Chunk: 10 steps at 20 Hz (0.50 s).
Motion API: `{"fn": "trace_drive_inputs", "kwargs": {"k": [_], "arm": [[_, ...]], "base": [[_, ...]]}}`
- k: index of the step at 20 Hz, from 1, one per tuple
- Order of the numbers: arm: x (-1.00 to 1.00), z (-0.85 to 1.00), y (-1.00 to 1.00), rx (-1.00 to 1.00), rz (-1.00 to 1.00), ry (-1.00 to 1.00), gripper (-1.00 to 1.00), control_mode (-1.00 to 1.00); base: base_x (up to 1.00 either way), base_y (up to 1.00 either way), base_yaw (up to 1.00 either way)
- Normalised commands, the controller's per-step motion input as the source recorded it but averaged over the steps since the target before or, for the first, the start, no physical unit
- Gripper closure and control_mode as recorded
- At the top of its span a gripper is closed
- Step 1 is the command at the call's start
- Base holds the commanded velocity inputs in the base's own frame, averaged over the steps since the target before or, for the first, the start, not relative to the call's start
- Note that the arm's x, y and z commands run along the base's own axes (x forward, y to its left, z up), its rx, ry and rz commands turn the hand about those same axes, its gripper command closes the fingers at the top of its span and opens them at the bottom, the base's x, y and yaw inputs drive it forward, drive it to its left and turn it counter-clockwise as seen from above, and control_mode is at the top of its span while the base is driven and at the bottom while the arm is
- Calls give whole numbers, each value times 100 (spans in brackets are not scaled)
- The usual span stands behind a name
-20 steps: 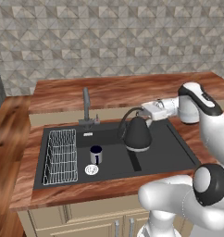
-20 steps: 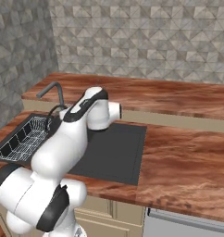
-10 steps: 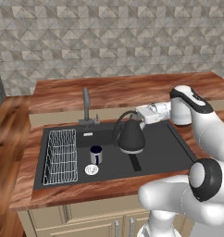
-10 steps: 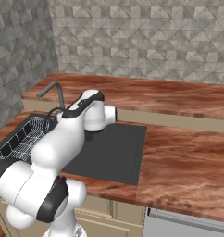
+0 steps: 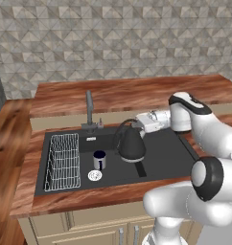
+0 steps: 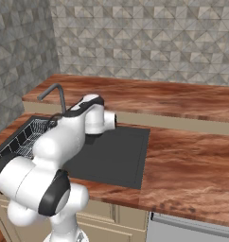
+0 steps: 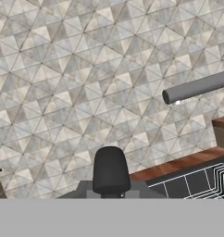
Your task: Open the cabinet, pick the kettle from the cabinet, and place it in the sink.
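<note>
Kettle (image 5: 132, 145) has come down over the last second: it hung higher and further right above the basin, and now I see its base still well above the black floor of the sink (image 5: 161, 153), just beside the small dark mug (image 5: 99, 160). My pincer (image 5: 138, 123) stays clamped on the looped handle at its top. I judge the carry nearly done, with only the lowering and the release left. Further back, the faucet (image 5: 90, 111) stands at the sink's rear rim on the wooden table (image 5: 137, 93)
</note>
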Motion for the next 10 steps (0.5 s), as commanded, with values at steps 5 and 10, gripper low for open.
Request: {"fn": "trace_drive_inputs", "kwargs": {"k": [5, 10], "arm": [[10, -20, 4, 0, 0, 0, 100, -100], [9, -20, 8, 0, 0, 0, 100, -100]], "base": [[0, 0, 0], [0, 0, 0]]}}
